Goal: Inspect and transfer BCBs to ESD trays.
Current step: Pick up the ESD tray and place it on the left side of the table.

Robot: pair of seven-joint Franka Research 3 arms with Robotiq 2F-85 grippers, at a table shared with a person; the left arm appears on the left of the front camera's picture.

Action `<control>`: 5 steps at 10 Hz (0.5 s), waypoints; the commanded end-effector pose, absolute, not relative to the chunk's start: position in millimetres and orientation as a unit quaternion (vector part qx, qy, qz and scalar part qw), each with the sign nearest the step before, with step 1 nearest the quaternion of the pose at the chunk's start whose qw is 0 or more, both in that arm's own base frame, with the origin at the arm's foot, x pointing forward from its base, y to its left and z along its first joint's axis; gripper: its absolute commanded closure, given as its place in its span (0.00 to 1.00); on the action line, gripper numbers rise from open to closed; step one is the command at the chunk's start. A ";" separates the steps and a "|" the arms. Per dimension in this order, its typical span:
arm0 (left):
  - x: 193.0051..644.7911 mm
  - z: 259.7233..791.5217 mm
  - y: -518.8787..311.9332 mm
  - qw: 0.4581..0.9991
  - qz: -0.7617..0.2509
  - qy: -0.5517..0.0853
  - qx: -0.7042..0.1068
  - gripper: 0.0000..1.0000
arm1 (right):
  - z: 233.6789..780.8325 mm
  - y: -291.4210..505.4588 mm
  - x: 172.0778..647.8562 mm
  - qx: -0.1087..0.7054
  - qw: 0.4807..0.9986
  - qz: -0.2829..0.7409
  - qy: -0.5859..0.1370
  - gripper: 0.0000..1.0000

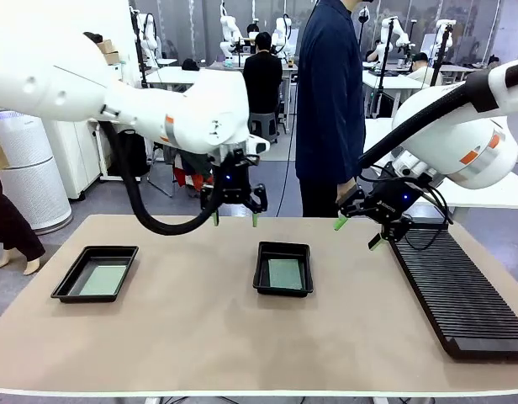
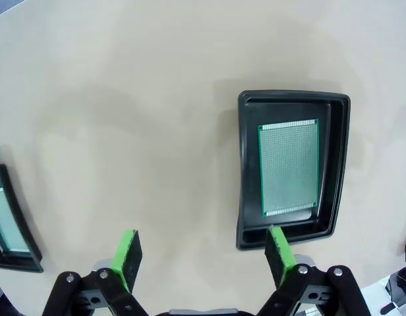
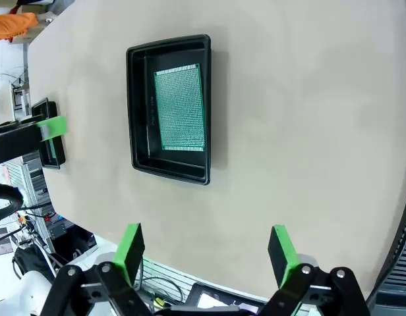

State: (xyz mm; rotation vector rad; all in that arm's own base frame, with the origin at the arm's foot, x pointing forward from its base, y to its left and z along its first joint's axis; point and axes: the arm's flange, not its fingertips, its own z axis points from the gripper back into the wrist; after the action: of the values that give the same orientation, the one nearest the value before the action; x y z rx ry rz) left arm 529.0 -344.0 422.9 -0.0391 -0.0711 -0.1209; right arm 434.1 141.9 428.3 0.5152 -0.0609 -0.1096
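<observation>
BCBs [image 1: 285, 273] [image 1: 103, 279] lying in two ESD trays [image 1: 260, 269] [image 1: 71, 284]; left hand [image 1: 235, 219] spread wide, empty; right hand [image 1: 357, 232] likewise

Your left arm sweeps in from the left, its wrist bent down near the table's far middle, and the left gripper [image 1: 236, 219] hangs in the air, fingers pointing down, jaws spread wide, nothing between the green pads [image 2: 128, 258]. Your right arm arches in from the right, wrist tilted, and the right gripper [image 1: 357, 232] floats above the surface, jaws wide apart too, pads [image 3: 130, 249] bare. Both hands are off the table.
</observation>
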 end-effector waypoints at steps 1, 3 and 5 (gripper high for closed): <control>541.7 408.5 -361.3 0.998 -0.052 -0.034 -0.003 0.00 | 428.9 142.5 437.7 0.245 0.967 -0.060 -0.029 0.00; 541.0 383.8 -373.2 0.997 -0.056 -0.047 -0.011 0.00 | 428.9 142.5 437.7 0.245 0.967 -0.060 -0.029 0.00; 536.7 361.4 -379.6 0.997 -0.058 -0.051 -0.012 0.00 | 428.9 142.5 437.7 0.245 0.967 -0.060 -0.029 0.00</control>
State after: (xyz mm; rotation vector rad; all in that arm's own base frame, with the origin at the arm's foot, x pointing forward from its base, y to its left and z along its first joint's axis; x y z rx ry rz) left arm 540.1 -380.3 367.4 -0.0469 -0.0639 -0.1354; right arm 434.7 141.6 428.8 0.5142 -0.0623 -0.1091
